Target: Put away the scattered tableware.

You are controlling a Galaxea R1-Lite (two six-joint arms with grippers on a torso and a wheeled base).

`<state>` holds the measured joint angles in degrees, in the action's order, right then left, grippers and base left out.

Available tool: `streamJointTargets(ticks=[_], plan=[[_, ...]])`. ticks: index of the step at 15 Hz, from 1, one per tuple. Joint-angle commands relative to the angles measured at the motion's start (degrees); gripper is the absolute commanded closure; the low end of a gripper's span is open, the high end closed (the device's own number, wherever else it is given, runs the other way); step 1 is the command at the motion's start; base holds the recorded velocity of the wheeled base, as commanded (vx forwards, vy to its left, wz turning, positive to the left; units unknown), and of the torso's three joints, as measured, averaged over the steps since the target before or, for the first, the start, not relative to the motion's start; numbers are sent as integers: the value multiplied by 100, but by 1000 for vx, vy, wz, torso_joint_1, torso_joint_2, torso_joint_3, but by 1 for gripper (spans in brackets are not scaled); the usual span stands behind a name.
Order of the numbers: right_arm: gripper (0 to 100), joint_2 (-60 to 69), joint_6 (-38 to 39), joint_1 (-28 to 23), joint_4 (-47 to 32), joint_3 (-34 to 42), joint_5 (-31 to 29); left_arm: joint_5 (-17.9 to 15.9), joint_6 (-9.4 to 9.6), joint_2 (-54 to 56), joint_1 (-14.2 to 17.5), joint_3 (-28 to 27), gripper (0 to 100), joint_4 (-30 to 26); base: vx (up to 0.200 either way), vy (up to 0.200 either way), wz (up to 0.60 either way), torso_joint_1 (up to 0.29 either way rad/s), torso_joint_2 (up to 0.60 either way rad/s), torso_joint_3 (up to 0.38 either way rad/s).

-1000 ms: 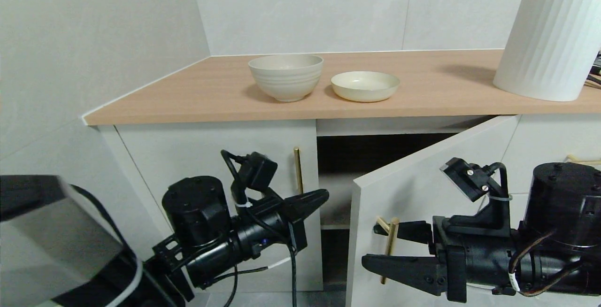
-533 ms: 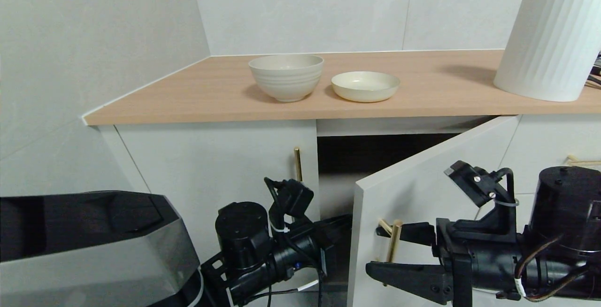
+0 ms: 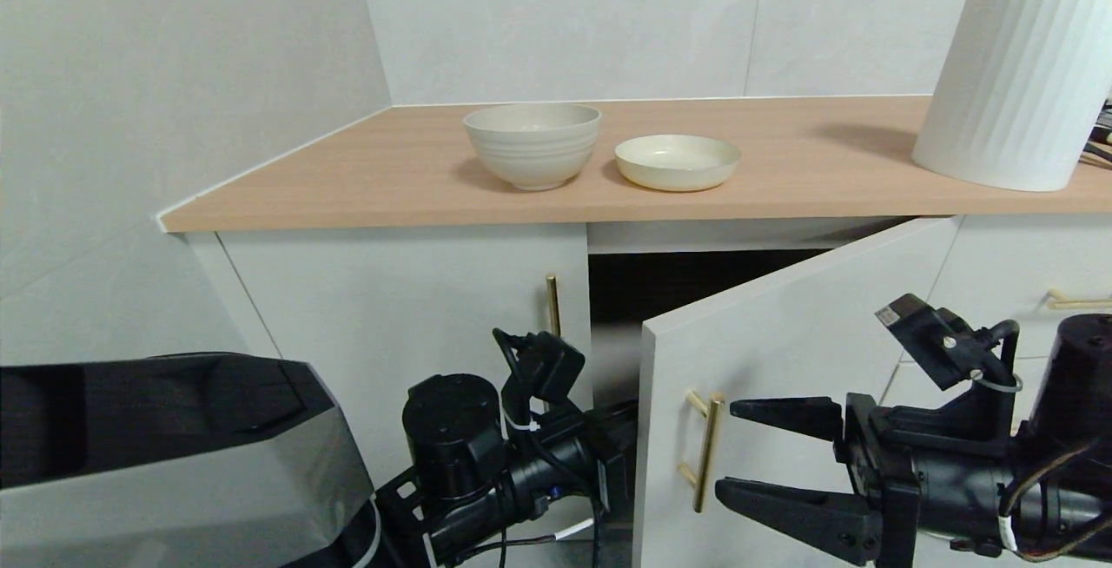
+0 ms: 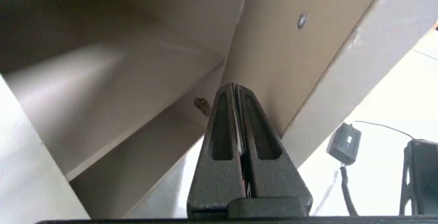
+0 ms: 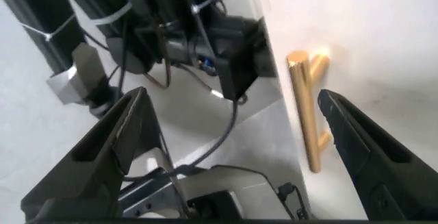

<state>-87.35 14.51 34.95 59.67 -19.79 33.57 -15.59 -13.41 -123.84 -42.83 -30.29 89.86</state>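
Wood-grain tabletop (image 3: 347, 177) carries both pieces waiting to be put away: a deep ribbed bowl (image 3: 532, 144) and, just beside it on the robot's right, a shallow cream dish (image 3: 677, 161), the two close but apart. A ribbed white cylinder (image 3: 1016, 82) stands well off at the right end. Below them the cupboard door (image 3: 782, 351) hangs part open, dark cupboard space showing behind it. The right claw (image 3: 728, 451) sits low in front of that door, its fingers wide apart and level with the brass handle (image 3: 705, 451), near it but holding nothing.

From the left wrist, the left claw (image 4: 234, 90) has its fingers pressed together, empty, and is poked into the gap behind the door, with the door's inner face just beside its tip and a pale shelf (image 4: 102, 80) farther in.

From the right wrist, the handle stands between the spread fingers but nearer one of them, and neither finger touches it.

I judge the step in hand to be opening the cupboard, with no tableware lifted yet. The next move calls for swinging the door wide, probably by the left claw pushing on its inner face, and then for an arm to rise to the tabletop and take the bowl or the dish by its rim
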Motion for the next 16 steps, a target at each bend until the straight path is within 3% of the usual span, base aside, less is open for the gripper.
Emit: streamJointTargets(ticks=[1, 4, 7, 8, 9, 11, 16], plan=[[0, 121, 17, -15, -114, 159, -26, -5, -4, 9, 2, -126, 100, 14, 0, 0, 0, 0, 0, 0], [0, 403, 8, -6, -167, 687, -351, -32, -4, 71, 2, -425, 100, -100, 0, 0, 0, 0, 0, 0], [0, 912, 0, 82, -817, 924, -1222, -58, -4, 713, 2, -811, 100, -1418, 0, 0, 0, 0, 0, 0], [0, 947, 0, 100, -870, 915, -1274, -58, -4, 748, 2, -829, 100, -1489, 0, 0, 0, 0, 0, 0], [0, 1325, 0, 399, -1546, 845, -1863, -225, -13, 1003, 2, -1049, 100, -1990, 0, 0, 0, 0, 0, 0], [0, 1668, 17, 873, -2144, 792, -2206, -251, -30, 1038, 2, -970, 100, -1954, 0, 0, 0, 0, 0, 0], [0, 1712, 8, 1066, -2381, 792, -2197, -260, -39, 880, -42, -864, 100, -1954, 0, 0, 0, 0, 0, 0]])
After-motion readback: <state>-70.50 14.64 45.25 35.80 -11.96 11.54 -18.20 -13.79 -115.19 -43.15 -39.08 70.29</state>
